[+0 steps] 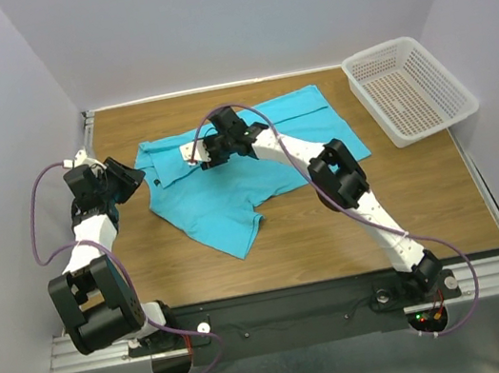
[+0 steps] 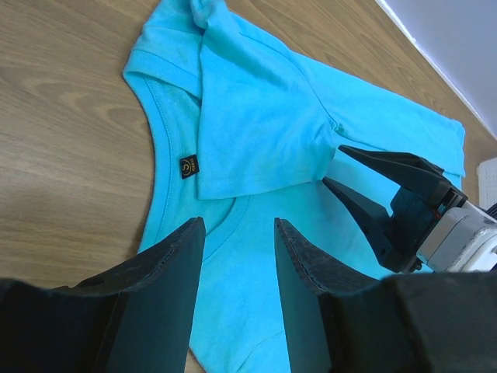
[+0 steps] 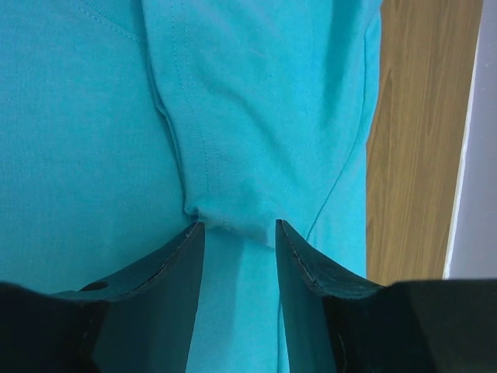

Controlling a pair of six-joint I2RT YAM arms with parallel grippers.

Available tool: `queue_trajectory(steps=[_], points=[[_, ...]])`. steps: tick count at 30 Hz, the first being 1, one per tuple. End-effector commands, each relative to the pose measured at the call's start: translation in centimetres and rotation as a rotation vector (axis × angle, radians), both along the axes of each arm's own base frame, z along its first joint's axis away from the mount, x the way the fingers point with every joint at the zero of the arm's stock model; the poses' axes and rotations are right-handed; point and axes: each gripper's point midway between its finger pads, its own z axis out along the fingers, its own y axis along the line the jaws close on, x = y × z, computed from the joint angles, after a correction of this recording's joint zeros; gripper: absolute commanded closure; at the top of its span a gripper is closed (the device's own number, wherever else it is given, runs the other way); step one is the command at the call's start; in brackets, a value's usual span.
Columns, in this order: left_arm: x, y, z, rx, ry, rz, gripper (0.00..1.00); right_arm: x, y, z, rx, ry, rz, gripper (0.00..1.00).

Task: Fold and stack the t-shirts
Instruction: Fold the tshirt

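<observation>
Left arm bent upright at table (image 1: 334,229) 9 o'clock edge, left gripper (image 2: 237,229) facing 3 o'clock, jaws apart, empty, at collar | right arm stretched toward 10 o'clock, right gripper (image 3: 235,227) jaws apart astride sleeve seam | t-shirt (image 1: 232,199) flat, mid-table

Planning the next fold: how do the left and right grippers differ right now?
The left gripper hovers above the shirt at its neck, off the cloth; the right gripper is down at the folded-over sleeve, cloth bunched between its tips. The left sits at the shirt's edge; the right is further in over it. Both have jaws apart.
</observation>
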Motion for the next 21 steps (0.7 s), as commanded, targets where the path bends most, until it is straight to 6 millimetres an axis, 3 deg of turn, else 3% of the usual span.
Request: queue_trajectory(steps=[1, 4, 11, 14, 21], points=[[0.2, 0.0, 0.4, 0.003, -0.036, -0.02, 0.48, -0.7, 1.2, 0.4, 0.019, -0.037, 0.047, 0.56], [0.3, -0.2, 0.5, 0.001, -0.039, -0.024, 0.48, -1.0, 1.1, -0.1, 0.009, -0.029, 0.059, 0.66], [0.3, -0.3, 0.3, -0.005, -0.035, -0.032, 0.48, -1.5, 0.8, -0.7, -0.006, -0.028, 0.078, 0.7], [0.3, -0.3, 0.3, -0.008, -0.036, -0.036, 0.48, -1.6, 0.9, -0.9, -0.009, -0.025, 0.082, 0.76], [0.5, -0.5, -1.0, -0.032, 0.0, -0.044, 0.49, -1.3, 1.0, 0.8, 0.019, -0.025, 0.061, 0.91]])
